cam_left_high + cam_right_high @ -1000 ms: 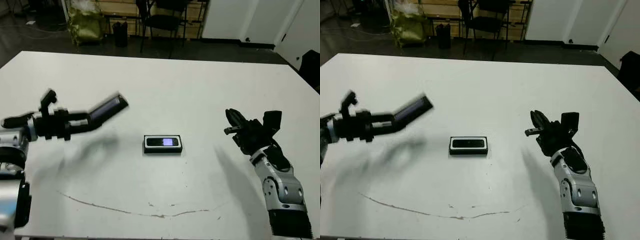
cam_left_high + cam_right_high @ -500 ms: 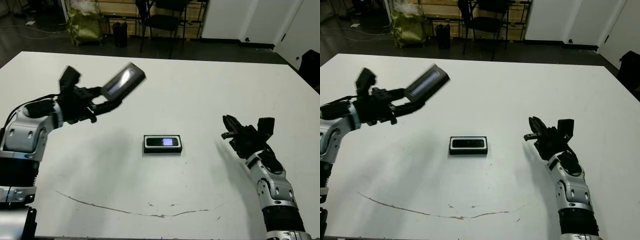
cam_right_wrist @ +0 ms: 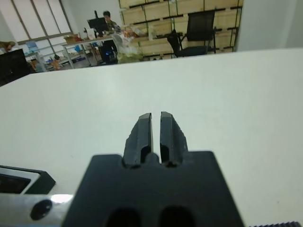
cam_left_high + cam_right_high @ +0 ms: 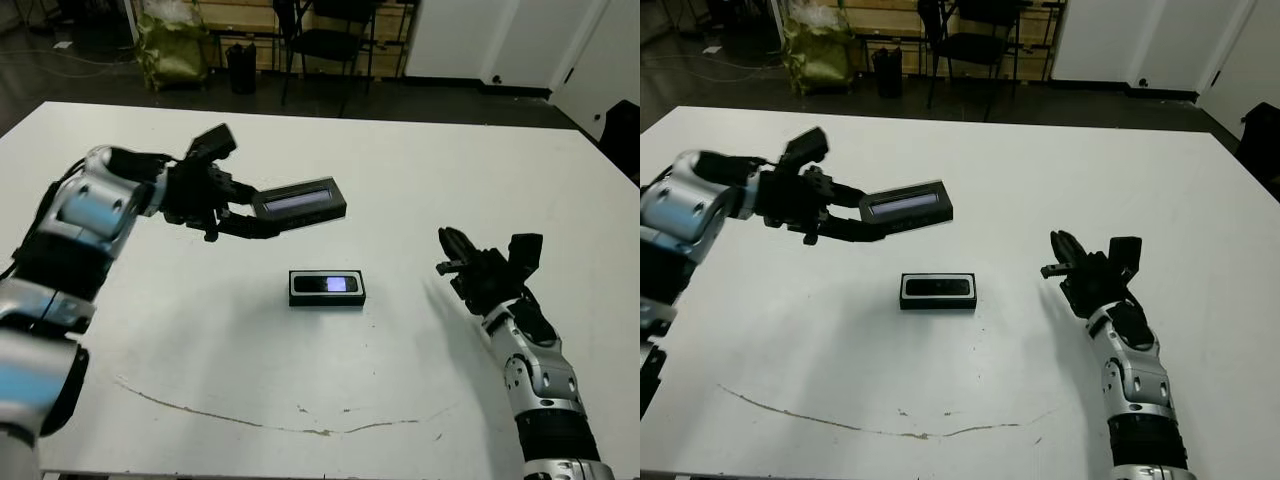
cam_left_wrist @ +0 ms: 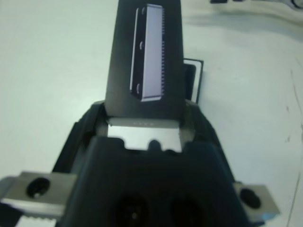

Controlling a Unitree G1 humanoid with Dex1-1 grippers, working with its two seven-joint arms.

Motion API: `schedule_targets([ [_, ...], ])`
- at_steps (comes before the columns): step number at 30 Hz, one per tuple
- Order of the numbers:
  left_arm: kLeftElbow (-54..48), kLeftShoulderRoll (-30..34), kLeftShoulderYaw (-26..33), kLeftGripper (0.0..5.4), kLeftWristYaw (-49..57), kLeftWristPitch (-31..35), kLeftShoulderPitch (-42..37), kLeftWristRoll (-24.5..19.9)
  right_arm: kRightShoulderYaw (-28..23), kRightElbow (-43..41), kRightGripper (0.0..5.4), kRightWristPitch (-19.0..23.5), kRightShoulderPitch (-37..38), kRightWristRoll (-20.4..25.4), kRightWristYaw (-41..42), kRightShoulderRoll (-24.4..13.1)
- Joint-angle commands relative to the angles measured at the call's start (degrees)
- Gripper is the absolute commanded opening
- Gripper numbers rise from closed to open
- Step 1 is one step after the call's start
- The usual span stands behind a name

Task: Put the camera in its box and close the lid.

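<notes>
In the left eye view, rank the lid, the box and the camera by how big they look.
1. lid, held up nearer the head camera, so its lead over the box is unsure.
2. box
3. camera, lying inside the box.

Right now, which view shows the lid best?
The left wrist view: the lid takes up its upper middle, pale strip facing the camera, held by the left gripper. Both eye views show it small above the box; the right wrist view misses it.
</notes>
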Motion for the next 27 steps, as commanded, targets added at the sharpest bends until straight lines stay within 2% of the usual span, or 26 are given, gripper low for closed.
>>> schedule_targets([
  [1, 7.4, -2.2, -1.8, 2.42, -3.5, -4.7, -3.8, 2.6, -1.2, 2.4, 0.0, -0.6, -1.2, 1.4, 1.6, 0.4],
  [6, 15.5, -5.3, -1.8, 2.42, -6.5, -9.5, -6.7, 5.0, -0.5, -0.5, 0.0, 1.4, -0.6, -1.0, -1.7, 0.2],
  [12, 19.6, -8.2, -1.2, 2.42, -9.0, -11.4, -7.3, 6.5, 0.1, -3.6, 0.0, 4.4, 0.1, -2.6, -4.0, -0.3],
  [16, 20.3, -9.3, -1.0, 2.42, -8.7, -12.1, -7.4, 7.5, 0.1, -3.9, 0.0, 4.3, 0.2, -2.5, -4.4, 0.1],
  [22, 16.6, -9.8, -0.8, 2.42, -5.0, -9.0, -6.1, 8.9, 0.4, -4.8, 0.0, 4.2, 0.7, -2.6, -4.9, 0.2],
  [27, 6.9, -9.2, -1.5, 2.42, 0.3, 0.2, -2.4, 10.0, 0.3, -4.7, 0.0, 3.1, 1.0, -2.5, -4.9, 0.6],
])
